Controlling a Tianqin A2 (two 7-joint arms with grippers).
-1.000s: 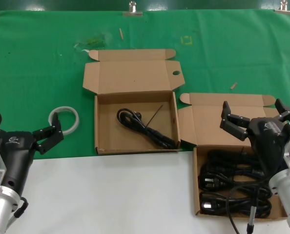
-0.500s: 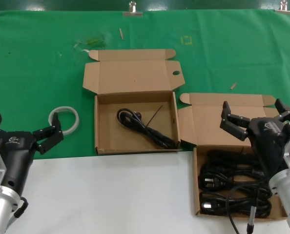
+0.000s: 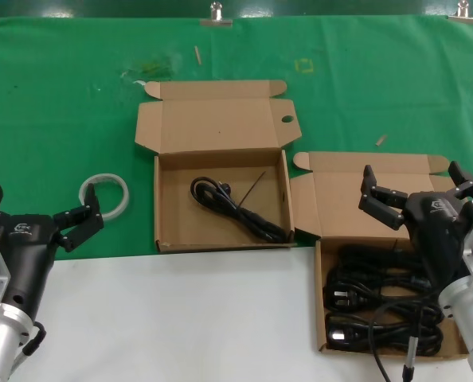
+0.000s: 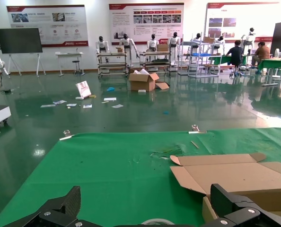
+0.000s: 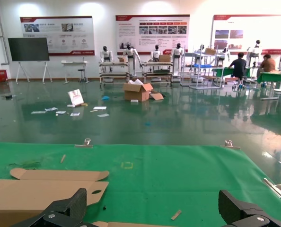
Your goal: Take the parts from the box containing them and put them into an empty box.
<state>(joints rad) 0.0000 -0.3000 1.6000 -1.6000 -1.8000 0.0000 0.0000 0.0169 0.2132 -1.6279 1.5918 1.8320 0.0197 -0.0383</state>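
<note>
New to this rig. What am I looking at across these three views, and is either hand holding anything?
It is a two-armed robot at a table covered with green cloth. The head view looks down from the robot's head; the other two come from cameras on each wrist, looking out past the fingers at the hall beyond.

The left hand hangs open at the near left, beside a white tape ring. The right hand hangs open above the right-hand carton, which is full of the black power cords. Neither hand holds anything.

The middle carton, lid open, has one power cord in it already. The job is moving cords from the full carton to that one.
</note>
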